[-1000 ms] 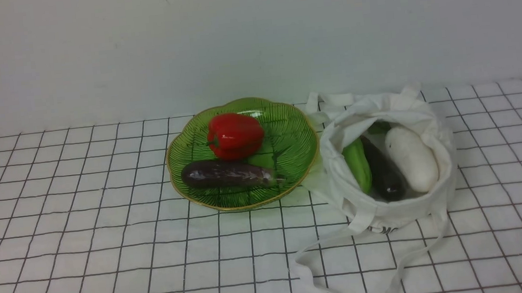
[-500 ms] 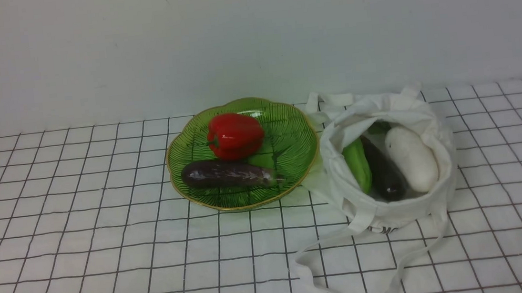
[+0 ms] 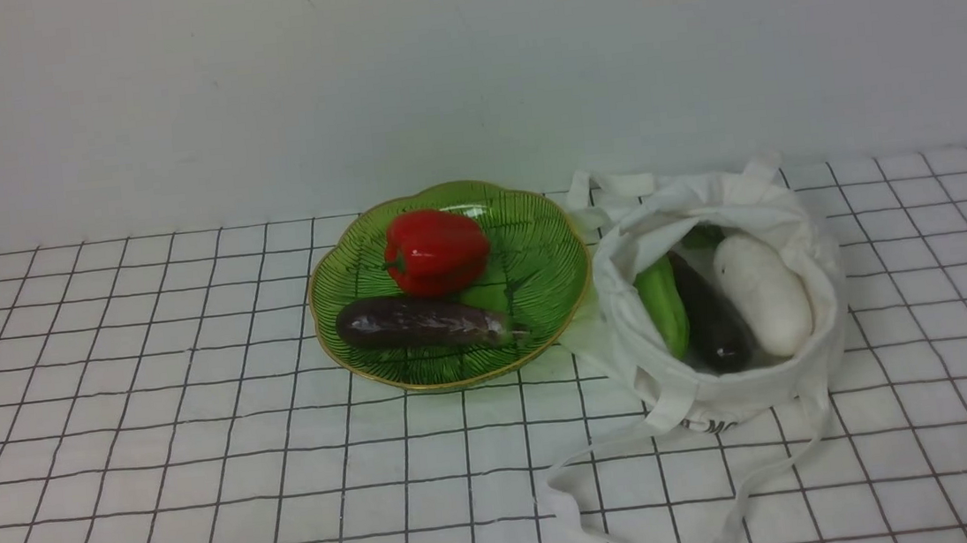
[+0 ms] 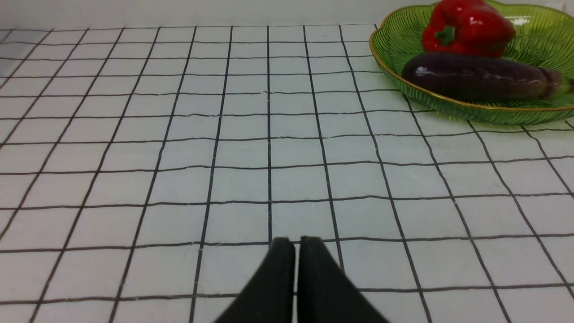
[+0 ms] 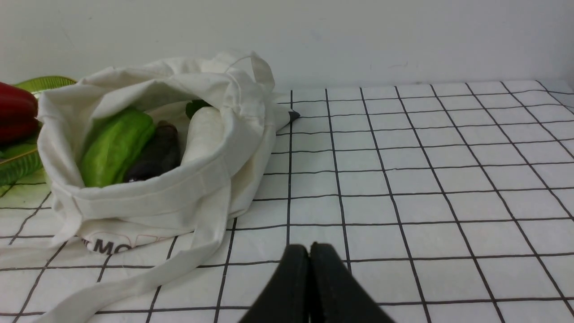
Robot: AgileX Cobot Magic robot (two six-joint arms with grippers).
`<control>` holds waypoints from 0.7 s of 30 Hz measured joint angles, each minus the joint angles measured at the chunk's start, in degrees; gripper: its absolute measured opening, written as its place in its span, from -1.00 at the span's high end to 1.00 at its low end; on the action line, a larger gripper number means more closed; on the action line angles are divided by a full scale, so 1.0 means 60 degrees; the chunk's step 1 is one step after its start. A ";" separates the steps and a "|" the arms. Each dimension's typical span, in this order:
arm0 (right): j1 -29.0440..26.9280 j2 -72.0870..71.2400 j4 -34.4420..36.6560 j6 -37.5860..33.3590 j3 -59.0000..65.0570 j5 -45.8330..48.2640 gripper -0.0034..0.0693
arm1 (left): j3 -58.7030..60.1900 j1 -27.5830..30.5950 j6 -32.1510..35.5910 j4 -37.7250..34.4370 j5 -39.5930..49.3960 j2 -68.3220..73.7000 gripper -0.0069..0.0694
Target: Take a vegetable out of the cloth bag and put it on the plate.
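The long dull-purple eggplant lies on the green glass plate, in front of a red bell pepper; it also shows in the left wrist view on the plate. The white cloth bag stands open right of the plate and shows in the right wrist view. My left gripper is shut and empty, low over the cloth, well short of the plate. My right gripper is shut and empty, in front of the bag. Neither gripper shows in the front view.
Inside the bag lie a green vegetable, a near-black glossy eggplant and a white vegetable. The bag's long strap trails forward over the white gridded tablecloth. A plain wall stands behind the table.
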 joint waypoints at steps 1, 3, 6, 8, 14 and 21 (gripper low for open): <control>0.0000 0.0000 0.0000 0.0000 0.0000 0.0000 0.94 | 0.0000 0.0000 0.0000 0.0000 0.0000 0.0000 0.84; 0.0000 0.0000 0.0000 0.0000 0.0000 0.0000 0.95 | 0.0000 0.0000 0.0000 0.0000 0.0000 0.0000 0.84; 0.0000 0.0000 0.0000 0.0000 0.0000 0.0000 0.95 | 0.0000 0.0000 0.0000 0.0000 0.0000 0.0000 0.84; 0.0000 0.0000 0.0000 0.0000 0.0000 0.0000 0.95 | 0.0000 0.0000 0.0000 0.0000 0.0000 0.0000 0.84; 0.0030 0.0000 0.0000 0.0000 0.0000 0.0000 0.95 | 0.0000 0.0000 0.0000 0.0000 0.0000 0.0000 0.84; 0.0217 0.0000 0.0000 0.0107 0.0000 0.0000 0.95 | 0.0000 0.0000 0.0000 0.0000 0.0000 0.0000 0.84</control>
